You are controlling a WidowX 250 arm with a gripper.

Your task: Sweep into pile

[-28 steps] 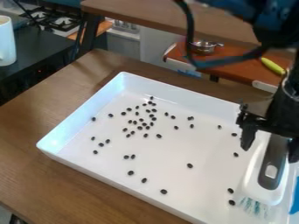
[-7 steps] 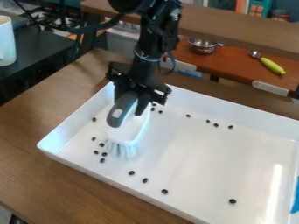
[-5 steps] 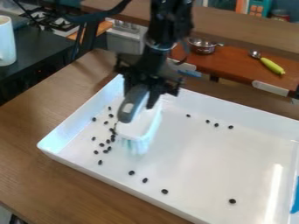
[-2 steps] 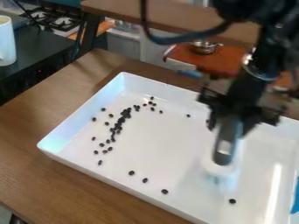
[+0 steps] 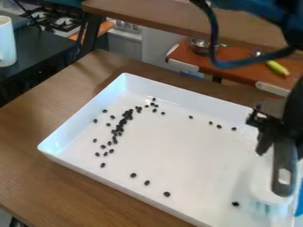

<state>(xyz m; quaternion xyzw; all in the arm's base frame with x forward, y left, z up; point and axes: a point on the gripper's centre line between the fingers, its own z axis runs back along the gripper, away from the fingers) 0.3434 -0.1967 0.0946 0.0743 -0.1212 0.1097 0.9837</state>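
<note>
So the white tray (image 5: 195, 155) sits on the wooden bench (image 5: 77, 106), and the gripper (image 5: 280, 150) is over the tray's right end. It's closed around the grey handle of a white scrub brush (image 5: 285, 170), a finger on each side, so not wide open. Brush is tilted, bristles down at the tray's right end; can't tell if they actually touch its floor.

Most of the dark beans (image 5: 121, 124) are in a kinda curved band in the left part of the tray, packed tight in the middle and scruffy around the ends. Then you've got strays: a loose row of four towards the tray's far wall, three near its front wall, and one just left of the bristles.

Around the tray: a white mug (image 5: 6, 42) off past its left end, a metal pot (image 5: 200, 45) beyond its far wall, plus a green-handled spoon (image 5: 277, 67) back there too, right of the pot.
</note>
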